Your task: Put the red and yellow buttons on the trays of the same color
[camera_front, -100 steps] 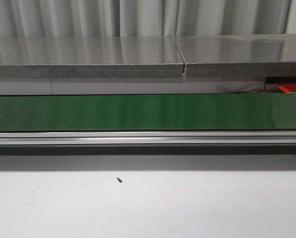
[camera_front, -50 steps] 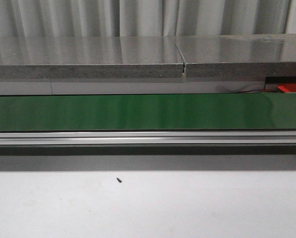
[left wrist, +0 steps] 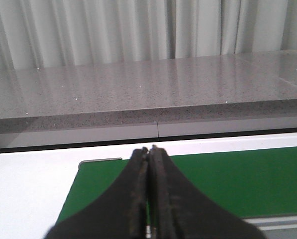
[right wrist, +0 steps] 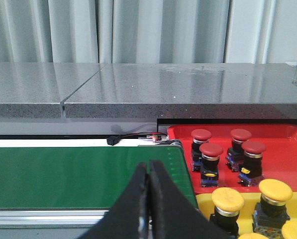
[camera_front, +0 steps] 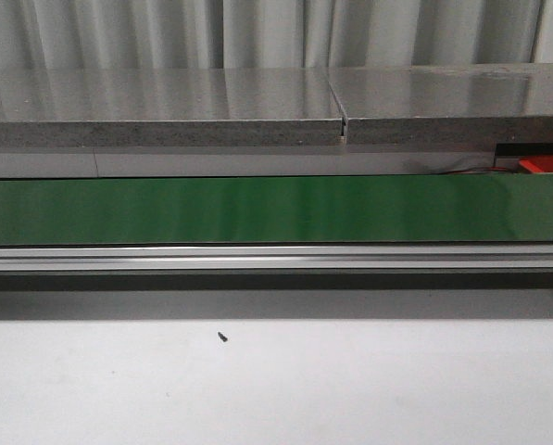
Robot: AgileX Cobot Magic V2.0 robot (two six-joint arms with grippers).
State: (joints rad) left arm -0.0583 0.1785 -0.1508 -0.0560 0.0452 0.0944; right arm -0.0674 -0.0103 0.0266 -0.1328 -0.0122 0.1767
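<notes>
Nothing has moved since the earlier front frames: the green conveyor belt [camera_front: 276, 209] looks the same, with nothing on it that I can see, and the small dark speck [camera_front: 222, 336] sits at the same spot on the white bench [camera_front: 350, 389].

From my left wrist camera, the left tool [left wrist: 148, 152] has its two dark fingers pressed together with nothing between them, hanging over the near end of the belt where it meets the white surface. Beyond it I see the grey stone counter [left wrist: 148, 89] and pale curtains [left wrist: 113, 30].

From my right wrist camera, the right tool [right wrist: 148, 167] is likewise pinched closed and empty, above the other end of the belt. Just beside that end lies the red tray [right wrist: 282, 159], carrying four red buttons [right wrist: 211, 158] upright in a loose cluster. Nearer the camera, touching the red tray's edge, is the yellow tray [right wrist: 202, 201] with yellow buttons [right wrist: 228, 203] standing on it; I count at least three, the lowest cut off by the frame. A thin red and black cable [right wrist: 133, 137] runs along the belt's far edge.

In the front view only a corner of the red tray shows at the right edge.
</notes>
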